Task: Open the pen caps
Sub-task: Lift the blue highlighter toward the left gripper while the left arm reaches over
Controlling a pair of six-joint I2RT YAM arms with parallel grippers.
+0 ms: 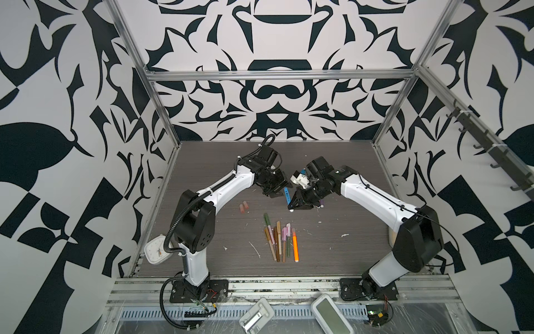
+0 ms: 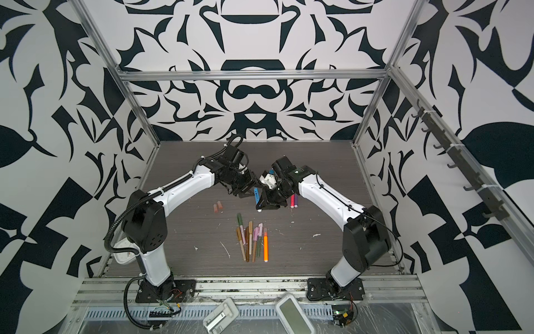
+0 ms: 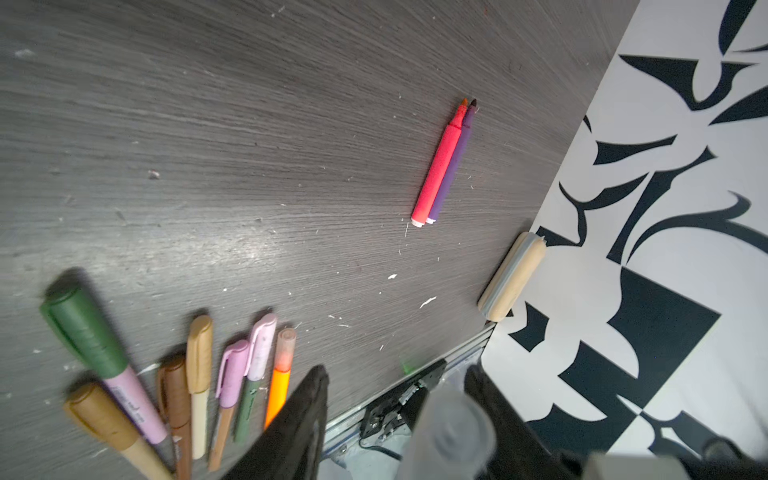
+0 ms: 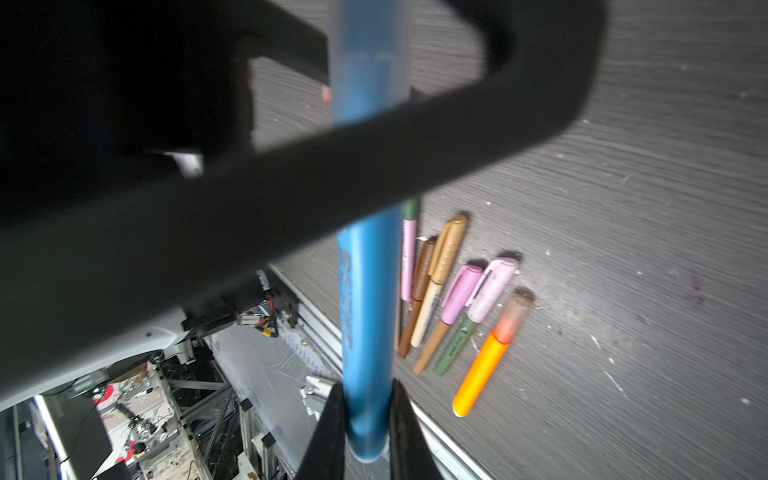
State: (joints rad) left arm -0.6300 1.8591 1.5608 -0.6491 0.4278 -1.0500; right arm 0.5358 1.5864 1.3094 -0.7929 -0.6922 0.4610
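My right gripper (image 4: 368, 388) is shut on the lower end of a blue pen (image 4: 365, 299), which it holds above the table (image 1: 332, 179). In both top views the blue pen (image 1: 287, 195) (image 2: 256, 195) stands between the two grippers. My left gripper (image 3: 395, 372) is open around its translucent cap (image 3: 449, 432). The cap lies against one finger, with a gap to the other. Several capped pens (image 1: 280, 240) (image 2: 252, 240) lie in a bunch toward the front. Two loose peach caps (image 1: 243, 206) lie left of the grippers. Uncapped red and purple pens (image 3: 440, 166) lie side by side.
A white clock (image 1: 154, 248) leans by the left arm's base. A tan block (image 3: 511, 282) sits at the table's right edge by the wall. Two white devices (image 1: 332, 313) (image 1: 255, 315) lie on the front rail. White scuffs dot the tabletop.
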